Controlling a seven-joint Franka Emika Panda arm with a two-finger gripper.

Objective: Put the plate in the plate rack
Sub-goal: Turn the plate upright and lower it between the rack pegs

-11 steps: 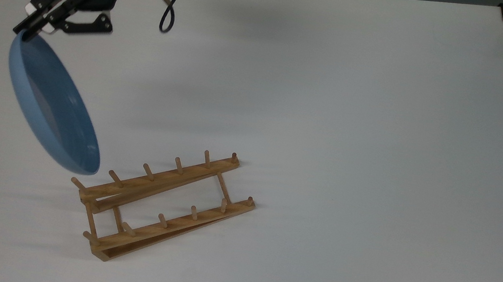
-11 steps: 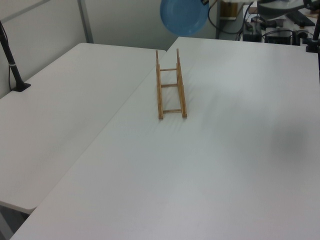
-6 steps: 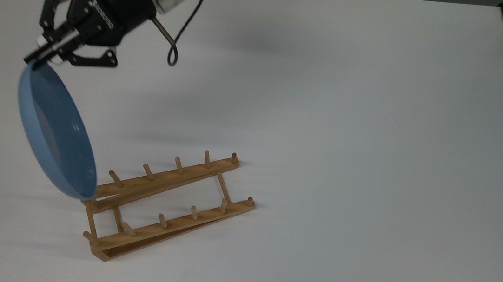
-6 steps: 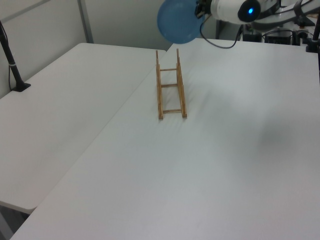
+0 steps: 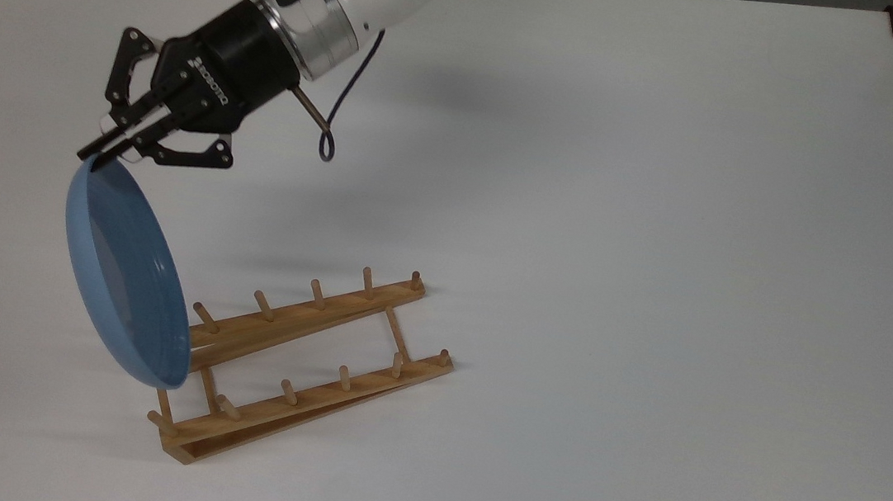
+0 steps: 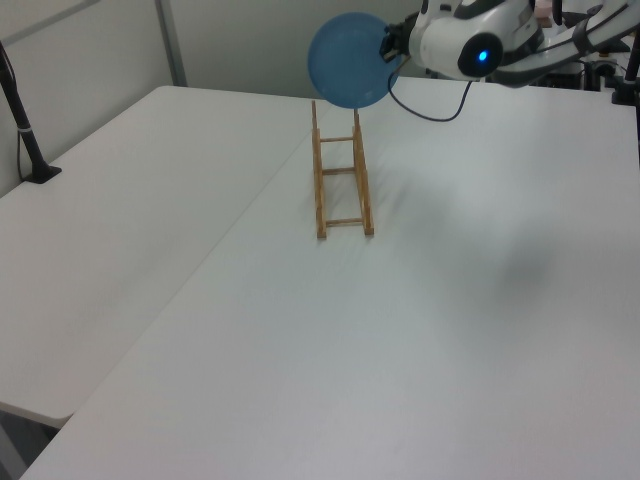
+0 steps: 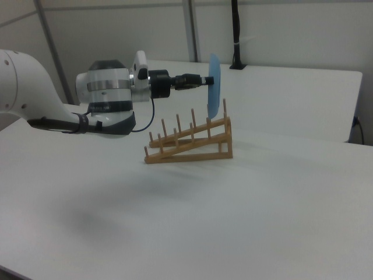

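- White table (image 5: 665,224), broad and bare apart from the rack; second white table alongside in the left view; pale partition walls behind in the right view.
- Robot arm (image 7: 70,99), white shell with a black wrist, reaching across the table toward the tall end of the rack.
- Plate rack (image 5: 294,359), light-brown wood, two parallel rails with upright pegs and thin crossbars; resting on the table, sloped, taller end at the right view's right.
- Plate (image 5: 124,275), light blue, held on edge and nearly vertical; lower rim overlapping the rack's end at the top view's left, hanging just above the tall end pegs in the right view; not yet seated between any pegs.
- Gripper (image 5: 104,152), jaws narrow, pinching the plate's rim on the side facing the arm.
- Step in hand, as judged: carrying and aligning the plate over the end slot.
- Next move, as judged: lowering with the plate kept square to the rails, so that the rim drops between neighbouring pegs on both rails before release; risk of striking a peg top if tilted.
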